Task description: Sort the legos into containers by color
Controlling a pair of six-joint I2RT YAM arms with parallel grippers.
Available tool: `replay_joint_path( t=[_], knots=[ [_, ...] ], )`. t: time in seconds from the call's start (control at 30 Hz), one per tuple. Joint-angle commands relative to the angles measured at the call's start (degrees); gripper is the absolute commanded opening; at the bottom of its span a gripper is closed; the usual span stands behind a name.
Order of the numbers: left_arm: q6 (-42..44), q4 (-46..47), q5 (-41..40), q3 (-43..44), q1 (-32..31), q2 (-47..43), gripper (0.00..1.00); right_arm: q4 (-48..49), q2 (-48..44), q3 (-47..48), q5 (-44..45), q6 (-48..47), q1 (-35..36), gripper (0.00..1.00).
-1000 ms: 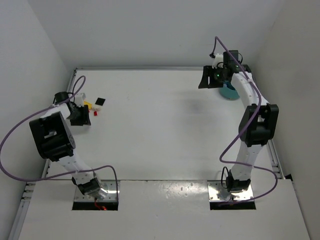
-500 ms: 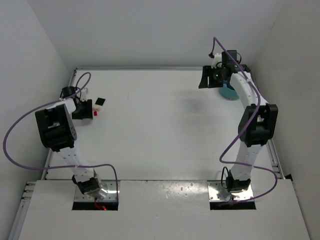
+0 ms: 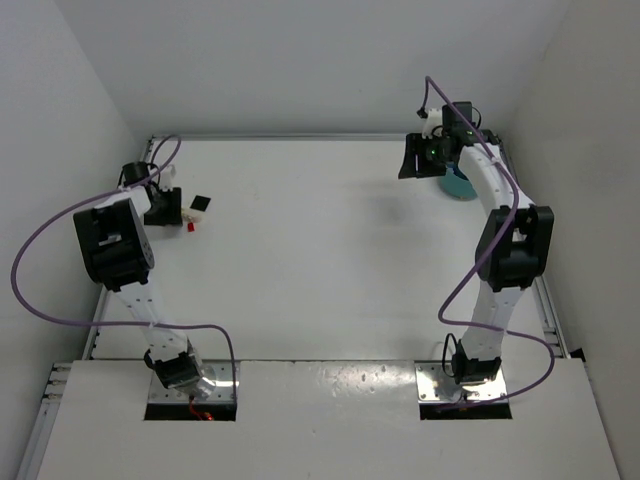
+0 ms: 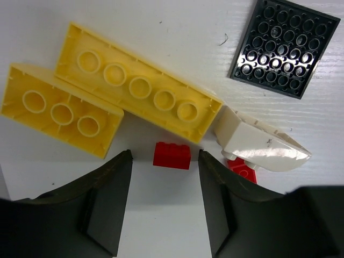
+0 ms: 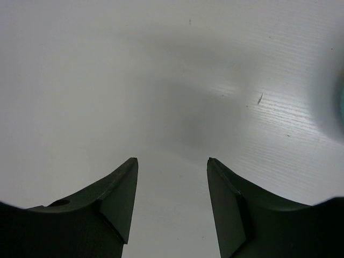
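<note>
**Left jaws spread around a red brick, right jaws spread beside the tub**

From my station I had the left gripper (image 4: 164,153) down at the far-left corner of the table (image 3: 320,270), right over the legos (image 3: 200,204). Its jaws stood apart. A small red brick (image 4: 172,155) lay on the table between the two fingertips, with a gap on each side, the right one narrower. I saw no pinch on it.

Just beyond the red brick lay a long yellow brick (image 4: 137,88) showing a row of five rings. A shorter yellow brick (image 4: 59,110) with three rings lay against its near-left side. A cream sloped piece (image 4: 260,142) touched the long brick's right end. A second red piece (image 4: 242,169) poked out from under the cream one, partly hidden behind the gripper's right finger. A black square plate (image 4: 285,48), underside up, sat farther off to the right, apart from the others.

The right gripper (image 5: 172,161) was at the far-right side of the table. Its jaws were also spread, with nothing between them and only bare white surface below. The teal tub (image 3: 460,184) sat just beside it, toward the right wall. In the overhead view the wrist covered most of the tub, and the right wrist camera caught only a teal blur at its right edge. I could not make out the tub's compartments or anything inside them.
</note>
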Motion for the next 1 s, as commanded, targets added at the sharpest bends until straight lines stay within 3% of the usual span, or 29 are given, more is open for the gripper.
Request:
replay_joint_path(
  t=[0.0,0.4,0.6,0.63,0.77,0.8,0.83,0.97],
  knots=[
    [0.3,0.1,2.4,0.7,0.0,2.1,0.57,1.0,-0.2,1.1,0.5,-0.8,0.3,0.55],
    [2.6,0.1,3.6,-3.0,0.0,0.3,0.41,1.0,-0.2,1.1,1.0,-0.8,0.3,0.54],
    [2.6,-0.5,5.4,-4.9,-0.5,-1.6,0.23,1.0,-0.7,0.5,-0.1,-0.8,0.3,0.54],
    [2.0,-0.5,7.1,-5.4,-0.5,-2.4,0.17,1.6,-1.5,0.0,-0.7,-0.8,0.3,0.54],
    [-1.4,-0.5,19.5,-10.5,-0.5,-11.6,0.16,6.1,-6.6,-8.3,-7.1,-0.3,2.3,0.54],
    [-2.4,-0.5,19.5,-11.3,-0.5,-13.3,0.16,7.1,-7.8,-10.0,-8.6,-0.3,2.4,0.54],
    [-3.4,-0.5,25.0,-12.1,-0.5,-14.9,0.16,7.9,-9.0,-11.5,-10.0,-0.3,3.3,0.54],
    [-9.0,-0.5,38.0,-15.6,-1.0,-20.7,0.15,8.5,-13.4,-14.6,-14.0,-6.2,6.7,0.54]
  ],
)
